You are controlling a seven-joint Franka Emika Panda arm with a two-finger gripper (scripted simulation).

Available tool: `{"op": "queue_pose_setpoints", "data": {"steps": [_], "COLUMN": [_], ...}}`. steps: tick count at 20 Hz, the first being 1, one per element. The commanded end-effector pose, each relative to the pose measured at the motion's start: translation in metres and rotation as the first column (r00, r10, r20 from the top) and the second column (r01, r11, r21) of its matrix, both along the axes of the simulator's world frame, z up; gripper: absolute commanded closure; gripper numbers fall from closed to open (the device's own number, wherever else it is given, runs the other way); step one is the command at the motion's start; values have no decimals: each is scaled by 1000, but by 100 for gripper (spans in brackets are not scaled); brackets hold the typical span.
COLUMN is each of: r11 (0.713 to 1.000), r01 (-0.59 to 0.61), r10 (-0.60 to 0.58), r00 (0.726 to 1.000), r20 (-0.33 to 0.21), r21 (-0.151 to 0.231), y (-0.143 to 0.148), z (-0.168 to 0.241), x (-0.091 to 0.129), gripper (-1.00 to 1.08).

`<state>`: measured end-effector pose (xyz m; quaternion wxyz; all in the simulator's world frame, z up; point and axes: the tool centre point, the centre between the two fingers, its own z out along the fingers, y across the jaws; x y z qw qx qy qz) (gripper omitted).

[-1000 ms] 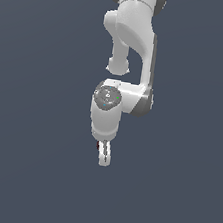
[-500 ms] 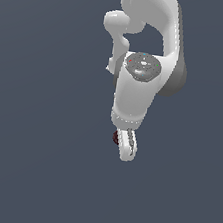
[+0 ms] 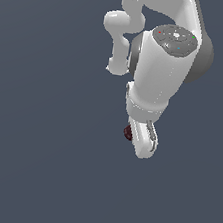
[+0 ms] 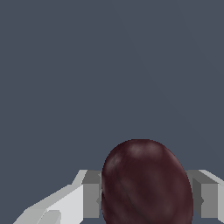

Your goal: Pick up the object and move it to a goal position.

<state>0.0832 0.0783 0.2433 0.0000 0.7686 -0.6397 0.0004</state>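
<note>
The object (image 4: 146,181) is a dark maroon roundish ball that fills the space between my two grey fingers (image 4: 90,197) in the wrist view, touching both. My gripper (image 4: 147,199) is shut on it. In the exterior view the white arm hangs down with the gripper (image 3: 142,147) at its lower end. Only a small dark red part of the object (image 3: 128,132) peeks out on the exterior view's left side of the fingers; the rest is hidden behind them.
A plain dark grey-blue surface (image 3: 35,163) fills the background in both views. No other objects, containers or edges show.
The arm has swung toward the exterior camera and to that view's right, looking much larger now. The dark red object travels with the gripper.
</note>
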Motion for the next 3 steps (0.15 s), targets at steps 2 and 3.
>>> {"op": "queue_pose_setpoints", "data": {"steps": [2, 3], "r11": [1000, 1000], "r01": [1, 1], "r10": [-1, -1], "r00": [1000, 1000], "r20": [-1, -1], "r21": [0, 0], "y": [3, 3], "z": [5, 5], "x": [1, 1], "gripper": [108, 108]}}
